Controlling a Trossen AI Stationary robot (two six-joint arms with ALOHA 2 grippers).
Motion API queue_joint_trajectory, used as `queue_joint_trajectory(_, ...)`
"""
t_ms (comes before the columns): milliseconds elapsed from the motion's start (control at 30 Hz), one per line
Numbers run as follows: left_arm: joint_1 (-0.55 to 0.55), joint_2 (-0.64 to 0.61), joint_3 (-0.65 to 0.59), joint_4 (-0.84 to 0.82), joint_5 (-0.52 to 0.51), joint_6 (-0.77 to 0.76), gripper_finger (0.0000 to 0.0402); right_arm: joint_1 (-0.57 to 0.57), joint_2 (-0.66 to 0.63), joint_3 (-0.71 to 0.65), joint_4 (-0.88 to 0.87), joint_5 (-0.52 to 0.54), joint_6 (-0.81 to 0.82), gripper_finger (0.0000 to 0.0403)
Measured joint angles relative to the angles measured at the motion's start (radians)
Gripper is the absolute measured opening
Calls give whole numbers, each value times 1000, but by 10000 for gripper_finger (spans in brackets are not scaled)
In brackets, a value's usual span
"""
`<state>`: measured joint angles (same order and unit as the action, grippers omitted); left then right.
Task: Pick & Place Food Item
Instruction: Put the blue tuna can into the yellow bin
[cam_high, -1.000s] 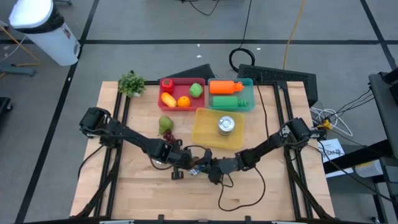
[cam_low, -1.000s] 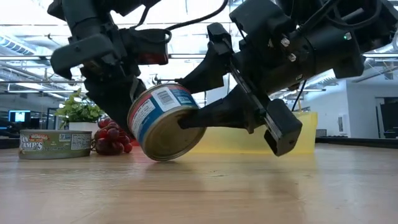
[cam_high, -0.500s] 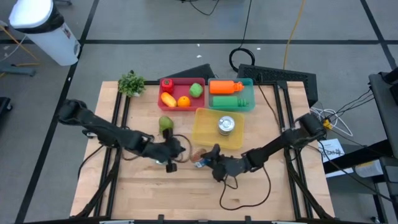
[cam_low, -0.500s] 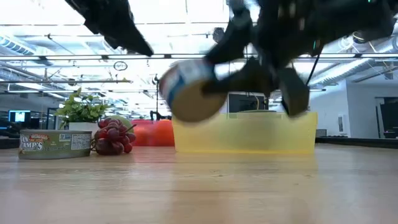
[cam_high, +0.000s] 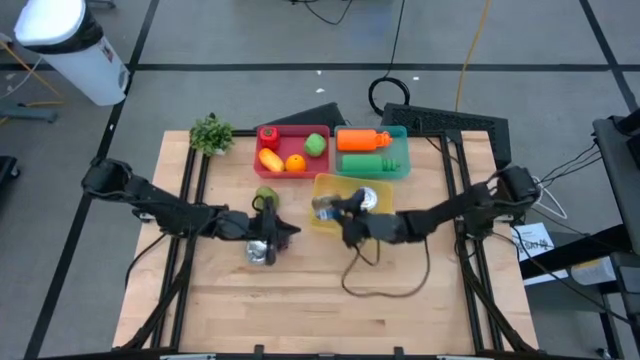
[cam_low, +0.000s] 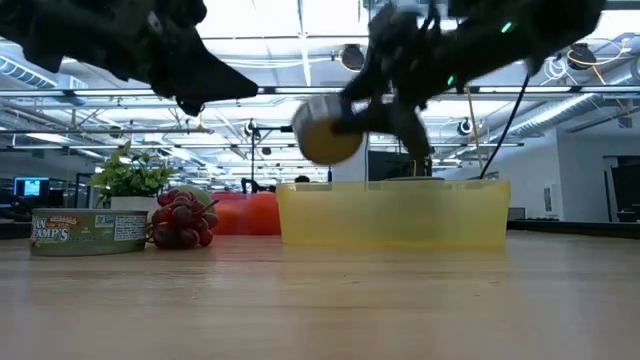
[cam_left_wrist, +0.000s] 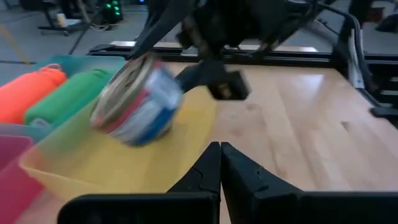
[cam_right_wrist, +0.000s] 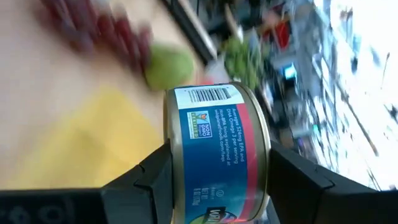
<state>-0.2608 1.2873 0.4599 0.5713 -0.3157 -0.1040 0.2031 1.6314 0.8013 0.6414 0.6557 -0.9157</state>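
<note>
Right pincer is grasping a tin can, one finger pressing on each side of the label; the can is hanging in the air above the near-left part of the yellow bin, not touching it. In the low view the can is showing blurred above the bin's rim, so its exact tilt is hard to read there. From the left wrist the can is also smeared, lid end facing the camera.

Left pincer is clenched with nothing between the fingers, sitting over the bench left of the yellow bin. Its body is lying beside something pale in the high view; I cannot tell what.

A second can is resting inside the yellow bin, partly covered by the right arm. A third can is standing on the bench at the left in the low view. Grapes and a green pear are lying near the bin's left side, the pear largely hidden behind the grapes in the low view. A red tray with fruit and a teal tray holding an orange bottle and a green bottle are sitting along the far edge. A small plant is standing at the far-left corner.
</note>
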Motion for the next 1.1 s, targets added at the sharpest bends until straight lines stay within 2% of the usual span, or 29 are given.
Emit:
queue_joint_trajectory(167,40,0,0,1,1,18,10,-82,85,0,-20,5,-49,191)
queue_joint_trajectory(667,76,28,1,-42,2,12,10,-84,116,2,-7,-5,-89,195)
queue_joint_trajectory(900,76,29,1,-46,1,9,10,-85,114,2,5,-2,-37,325)
queue_joint_trajectory(1000,76,29,1,-47,1,1,10,-85,114,3,21,-2,-35,352)
queue_joint_trajectory(1100,76,29,1,-53,1,-3,10,-84,114,3,39,-2,-36,359)
